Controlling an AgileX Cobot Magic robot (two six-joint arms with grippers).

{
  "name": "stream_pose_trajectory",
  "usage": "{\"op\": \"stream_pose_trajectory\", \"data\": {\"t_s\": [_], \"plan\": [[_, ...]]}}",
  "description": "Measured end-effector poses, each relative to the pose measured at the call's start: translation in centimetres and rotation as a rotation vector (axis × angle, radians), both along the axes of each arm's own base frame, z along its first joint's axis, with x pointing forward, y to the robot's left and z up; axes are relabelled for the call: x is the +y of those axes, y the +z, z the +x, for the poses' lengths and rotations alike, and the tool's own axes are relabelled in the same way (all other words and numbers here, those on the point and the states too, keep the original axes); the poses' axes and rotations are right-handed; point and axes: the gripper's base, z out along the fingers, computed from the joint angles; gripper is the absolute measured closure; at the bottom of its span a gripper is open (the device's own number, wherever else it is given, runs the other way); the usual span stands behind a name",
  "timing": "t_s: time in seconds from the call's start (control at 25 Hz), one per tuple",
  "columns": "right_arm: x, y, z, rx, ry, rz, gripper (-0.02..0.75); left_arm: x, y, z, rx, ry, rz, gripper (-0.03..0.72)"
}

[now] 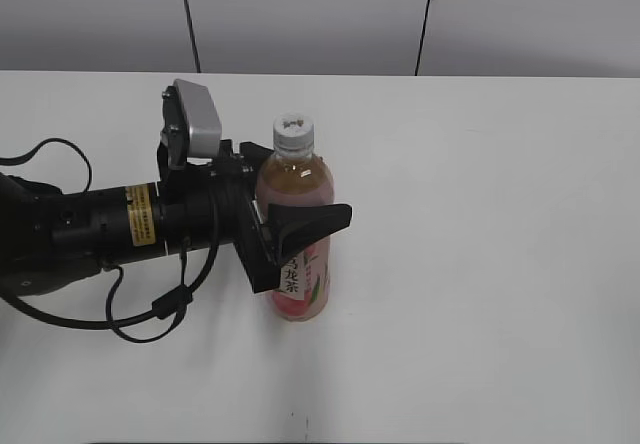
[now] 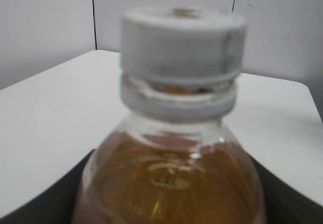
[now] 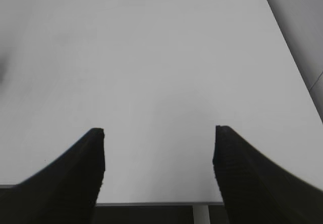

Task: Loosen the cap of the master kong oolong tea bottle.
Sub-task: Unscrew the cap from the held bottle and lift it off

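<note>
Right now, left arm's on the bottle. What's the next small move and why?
Probably bring the right gripper over to the cap. The left gripper already clamps the bottle at mid-body, upright on the table, with the cap bare. The right gripper is open over bare table, holding nothing.

White ribbed cap [image 1: 294,129] with small dark mark on top. Amber tea in clear bottle [image 1: 297,179]; pink label, black characters on white strip. Black arm [image 1: 120,226], yellow sticker, silver-grey camera [image 1: 197,119]. White table [image 1: 480,264], grey wall [image 1: 300,14].
</note>
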Motion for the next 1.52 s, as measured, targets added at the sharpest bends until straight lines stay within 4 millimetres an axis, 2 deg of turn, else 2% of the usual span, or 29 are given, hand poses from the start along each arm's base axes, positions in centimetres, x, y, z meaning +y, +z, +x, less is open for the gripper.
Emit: {"op": "stream_pose_trajectory", "data": {"t_s": [0.16,0.36,0.64,0.72,0.84,1.04,1.16,1.32,1.52], "plan": [[0.3,1.4,0.9,-0.009,0.024,0.011,0.227,0.0,0.0,0.0,0.000,0.000,0.000,0.243],[1.7,4.0,4.8,0.118,0.229,-0.051,0.227,0.0,0.0,0.0,0.000,0.000,0.000,0.243],[3.5,7.4,13.3,0.317,0.420,0.000,0.241,0.0,0.0,0.0,0.000,0.000,0.000,0.243],[4.3,8.4,16.5,0.365,0.477,0.013,0.261,0.0,0.0,0.0,0.000,0.000,0.000,0.243],[5.9,9.9,20.0,0.426,0.574,0.014,0.279,0.0,0.0,0.0,0.000,-0.001,-0.002,0.243],[11.0,12.6,25.5,0.460,0.716,0.002,0.310,0.0,0.0,0.0,0.000,-0.001,-0.002,0.243],[14.9,13.0,28.4,0.473,0.734,-0.023,0.365,0.0,0.0,0.0,-0.001,-0.001,-0.002,0.243],[20.1,12.6,29.9,0.489,0.763,-0.051,0.401,0.0,0.0,0.0,-0.001,-0.001,-0.002,0.243],[25.4,9.2,29.6,0.624,0.714,-0.036,0.405,0.0,0.0,0.0,-0.001,-0.001,-0.002,0.243]]}}
